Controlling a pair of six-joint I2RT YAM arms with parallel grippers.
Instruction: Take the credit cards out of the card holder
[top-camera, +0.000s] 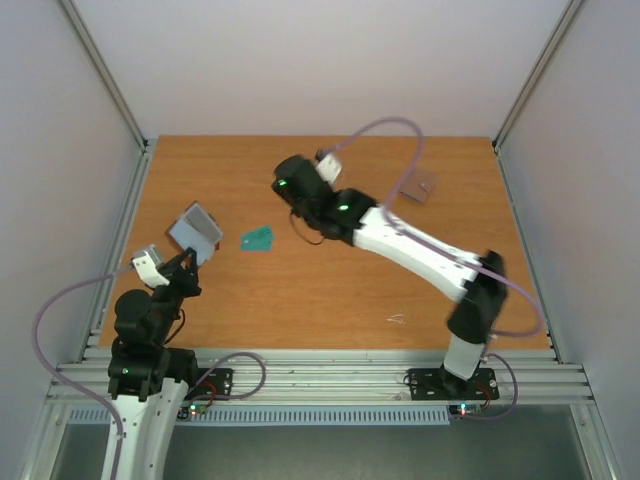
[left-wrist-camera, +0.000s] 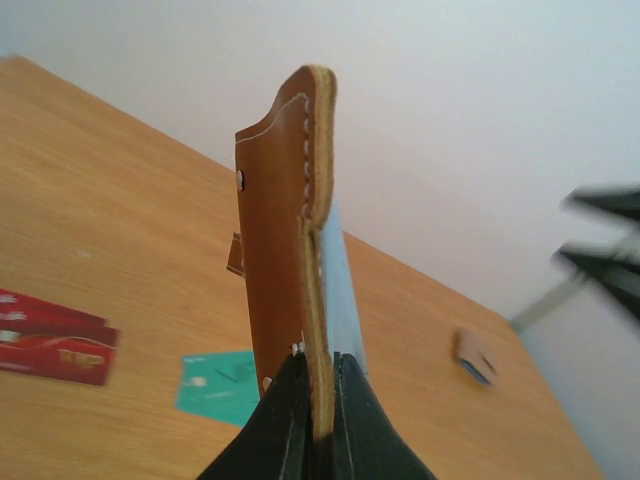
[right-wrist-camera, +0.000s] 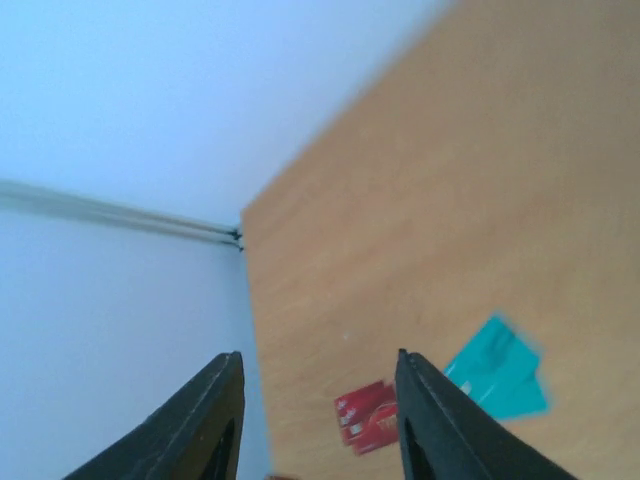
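My left gripper (top-camera: 186, 258) (left-wrist-camera: 318, 365) is shut on the bottom edge of the brown card holder (left-wrist-camera: 285, 230) and holds it upright above the table's left side. In the top view the holder (top-camera: 197, 229) shows its pale inner face. Its pale blue inner side faces the right jaw. A teal-green card (top-camera: 257, 238) (left-wrist-camera: 215, 385) (right-wrist-camera: 500, 372) lies flat on the table. Red cards (left-wrist-camera: 55, 342) (right-wrist-camera: 368, 415) lie beside it, hidden in the top view. My right gripper (top-camera: 284, 190) (right-wrist-camera: 318, 362) is open and empty, held above the table near these cards.
A small brown flat item with a blue part (top-camera: 420, 187) (left-wrist-camera: 475, 355) lies at the far right of the wooden table (top-camera: 330, 300). Metal frame posts and pale walls close in the left, right and back sides.
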